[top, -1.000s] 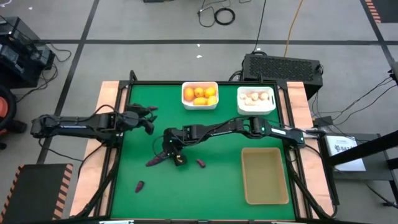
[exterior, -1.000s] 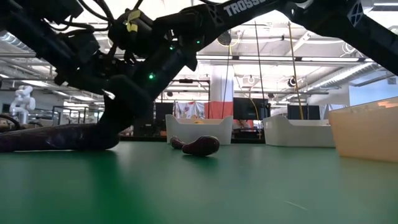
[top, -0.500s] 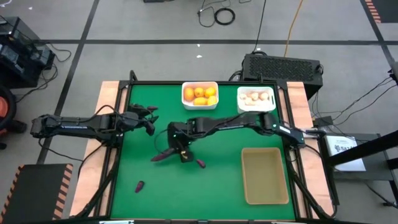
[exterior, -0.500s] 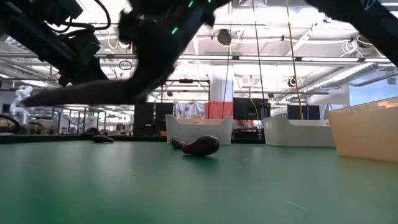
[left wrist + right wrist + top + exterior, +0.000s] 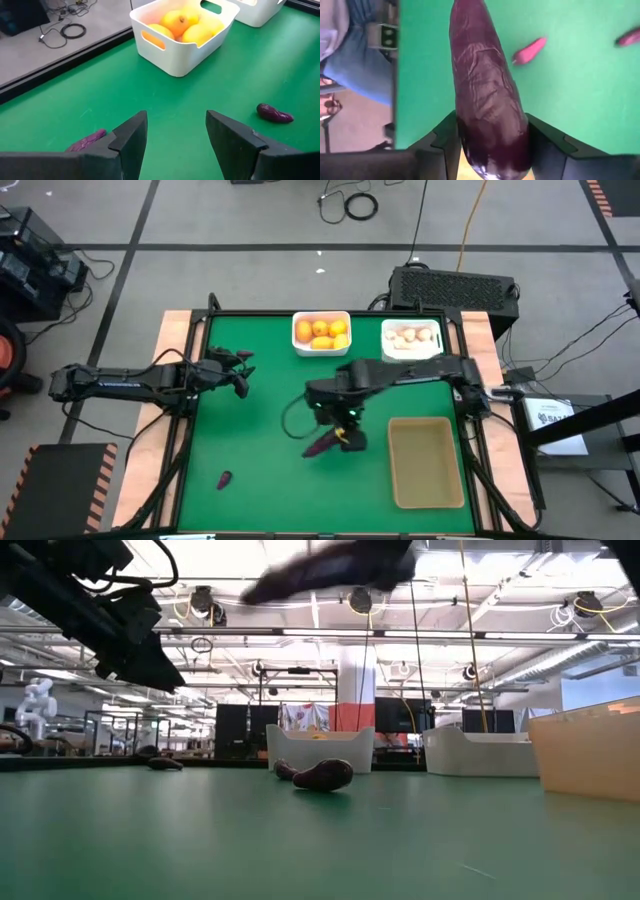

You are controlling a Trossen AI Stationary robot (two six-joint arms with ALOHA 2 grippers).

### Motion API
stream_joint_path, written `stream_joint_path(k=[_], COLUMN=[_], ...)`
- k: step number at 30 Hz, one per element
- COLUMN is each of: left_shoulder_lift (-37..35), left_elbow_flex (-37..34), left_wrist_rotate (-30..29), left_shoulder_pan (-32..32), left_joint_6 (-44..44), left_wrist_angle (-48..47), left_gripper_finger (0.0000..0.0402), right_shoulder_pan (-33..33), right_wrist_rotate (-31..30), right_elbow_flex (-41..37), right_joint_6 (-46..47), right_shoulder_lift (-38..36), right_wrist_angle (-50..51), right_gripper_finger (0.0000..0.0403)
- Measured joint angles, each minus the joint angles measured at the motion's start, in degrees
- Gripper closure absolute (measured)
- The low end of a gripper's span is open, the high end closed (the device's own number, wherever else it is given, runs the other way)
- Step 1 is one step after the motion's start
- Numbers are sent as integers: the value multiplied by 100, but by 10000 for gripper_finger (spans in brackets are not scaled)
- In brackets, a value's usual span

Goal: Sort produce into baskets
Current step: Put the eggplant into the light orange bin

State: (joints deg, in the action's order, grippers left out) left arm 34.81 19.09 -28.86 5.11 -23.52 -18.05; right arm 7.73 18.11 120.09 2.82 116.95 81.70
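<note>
Pinching one long purple piece [image 5: 487, 100] above the green table [image 5: 250, 470], the right gripper [image 5: 340, 432] hangs just beside the tan tray [image 5: 425, 463]. Two small purple pieces [image 5: 224, 478] lie farther off. Beyond: two white bins [image 5: 321, 333]; left gripper [image 5: 237, 373], spread; workshop behind.

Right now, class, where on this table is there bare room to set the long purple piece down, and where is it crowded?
Free: the tan tray, nothing visible inside, and the mat between the small purple piece and the right gripper. Crowded: the orange-fruit bin and bulb bin.
</note>
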Motion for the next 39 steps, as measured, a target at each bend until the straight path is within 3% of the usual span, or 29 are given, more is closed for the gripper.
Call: stream_joint_path(k=[4, 8, 16, 20, 28, 35, 39], left_shoulder_lift=[0, 0, 0, -1, -1, 0, 0], left_elbow_flex=[0, 0, 0, 0, 0, 0, 0], left_wrist_rotate=[18, 20, 20, 20, 17, 17, 8], left_shoulder_pan=[-1, 0, 2, 2, 2, 2, 6], left_joint_6=[1, 14, 47, 47, 2, 1, 1], left_wrist_angle=[-1, 1, 6, 6, 8, 7, 3], left_gripper_finger=[191, 191, 191, 191, 191, 191, 191], right_shoulder_pan=[503, 1048, 2691, 3537, 4120, 4113, 4113], right_wrist_rotate=[-534, -1045, -1523, -1526, -1530, -1537, -1523], right_elbow_flex=[-317, -1251, -3709, -4713, -5765, -5840, -5840], right_joint_6=[931, 2542, 7718, 9577, 11370, 11450, 11326], right_shoulder_lift=[-683, -1649, -3597, -4049, -4033, -3840, -3797], right_wrist_angle=[394, 553, 426, -191, -746, -898, -1122], right_gripper_finger=[236, 236, 236, 236, 236, 235, 211])
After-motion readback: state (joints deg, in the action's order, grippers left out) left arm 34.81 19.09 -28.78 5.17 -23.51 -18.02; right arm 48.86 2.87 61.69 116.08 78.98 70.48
